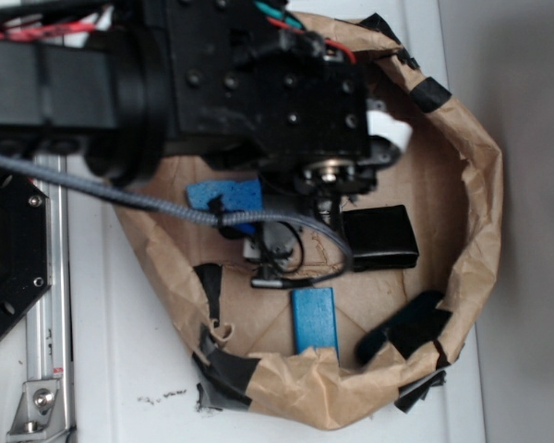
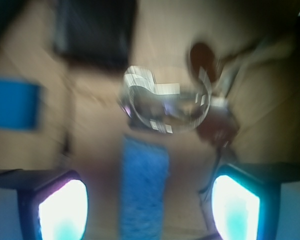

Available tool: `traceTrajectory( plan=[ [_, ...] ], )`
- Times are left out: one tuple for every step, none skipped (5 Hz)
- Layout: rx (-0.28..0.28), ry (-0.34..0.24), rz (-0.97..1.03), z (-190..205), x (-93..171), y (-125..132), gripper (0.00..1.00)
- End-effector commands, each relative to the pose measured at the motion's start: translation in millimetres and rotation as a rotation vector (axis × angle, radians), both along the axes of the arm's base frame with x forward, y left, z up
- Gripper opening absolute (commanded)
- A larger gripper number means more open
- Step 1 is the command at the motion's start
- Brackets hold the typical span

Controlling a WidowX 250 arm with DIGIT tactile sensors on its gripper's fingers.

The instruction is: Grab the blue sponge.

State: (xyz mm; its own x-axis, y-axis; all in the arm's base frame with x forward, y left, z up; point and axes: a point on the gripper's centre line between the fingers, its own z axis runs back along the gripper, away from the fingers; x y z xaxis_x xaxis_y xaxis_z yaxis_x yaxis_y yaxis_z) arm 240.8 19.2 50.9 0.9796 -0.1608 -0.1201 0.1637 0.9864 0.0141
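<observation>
exterior: one blue sponge (image 1: 223, 196), flat in one brown paper nest (image 1: 475, 231) on the white counter (image 1: 120, 351), partly under the arm; one deeper-blue block (image 1: 315, 320); one black box (image 1: 380, 236).
wrist: claw (image 2: 149, 202) spread wide, sponge between its fingers (image 2: 62, 210), untouched. grasp not yet done.

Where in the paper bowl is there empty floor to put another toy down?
Bare brown floor shows between the blue sponge and the paper wall at left, and a small patch between the smooth blue block and the torn tape. The top right, above the black box, also looks open. The middle is crowded: the arm and gripper hang there.
</observation>
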Motion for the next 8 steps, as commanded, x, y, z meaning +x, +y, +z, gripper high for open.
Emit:
traceTrajectory(
  plan=[
    [0.005, -0.02, -0.196, -22.3, -34.5, 0.7, 1.0],
    [0.04, 0.043, -0.195, -54.6, -24.5, 12.4, 0.53],
    [0.05, 0.06, -0.16, -57.2, -16.8, 12.2, 0.0],
    [0.044, 0.047, -0.14, -33.8, -14.1, 8.9, 0.0],
    [0.125, -0.077, -0.187, 15.8, 2.2, -1.2, 0.0],
    [0.129, -0.191, -0.099, 67.9, 8.1, -10.9, 0.0],
    [0.146, -0.181, -0.033, 117.8, 13.0, -18.3, 0.0],
    [0.082, -0.158, 0.005, 139.8, 10.8, -24.0, 0.0]
  ],
)
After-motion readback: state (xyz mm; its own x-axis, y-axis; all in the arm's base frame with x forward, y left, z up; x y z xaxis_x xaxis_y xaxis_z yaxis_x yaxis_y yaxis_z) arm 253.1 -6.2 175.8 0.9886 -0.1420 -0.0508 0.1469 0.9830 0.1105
